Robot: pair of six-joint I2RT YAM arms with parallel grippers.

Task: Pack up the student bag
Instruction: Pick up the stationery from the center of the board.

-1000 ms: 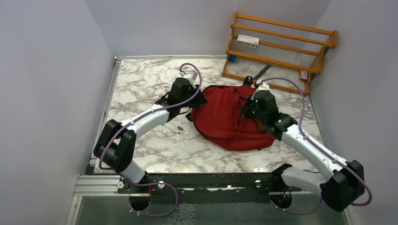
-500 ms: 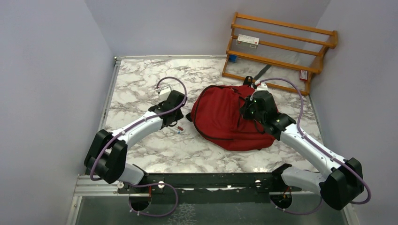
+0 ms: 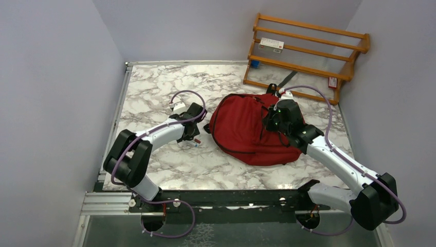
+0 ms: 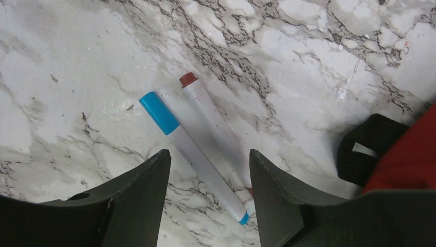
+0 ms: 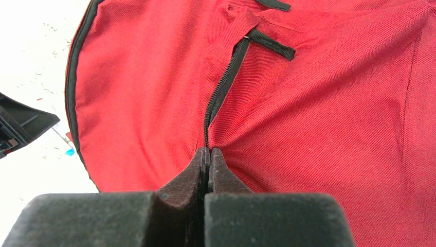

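Observation:
The student bag (image 3: 247,128) lies flat on the marble table, dark red with a black zipper (image 5: 226,82). My right gripper (image 3: 271,119) sits on its right half, and in the right wrist view the gripper (image 5: 209,150) is shut on the zipper line and the red fabric (image 5: 319,103). My left gripper (image 3: 194,138) is open just left of the bag. In the left wrist view the gripper (image 4: 210,154) hovers over a blue-capped white marker (image 4: 177,135) and a red-capped white marker (image 4: 211,116) lying side by side. The blue marker's lower end lies between the fingers.
A black strap loop (image 4: 367,149) of the bag lies just right of the markers. A wooden rack (image 3: 308,51) stands at the back right with a white box (image 3: 271,45) on it. Grey walls close in left, back and right.
My left arm has pulled back from the bag's upper left edge, down and to the left, and now stands over the markers. The right gripper stays on the bag.

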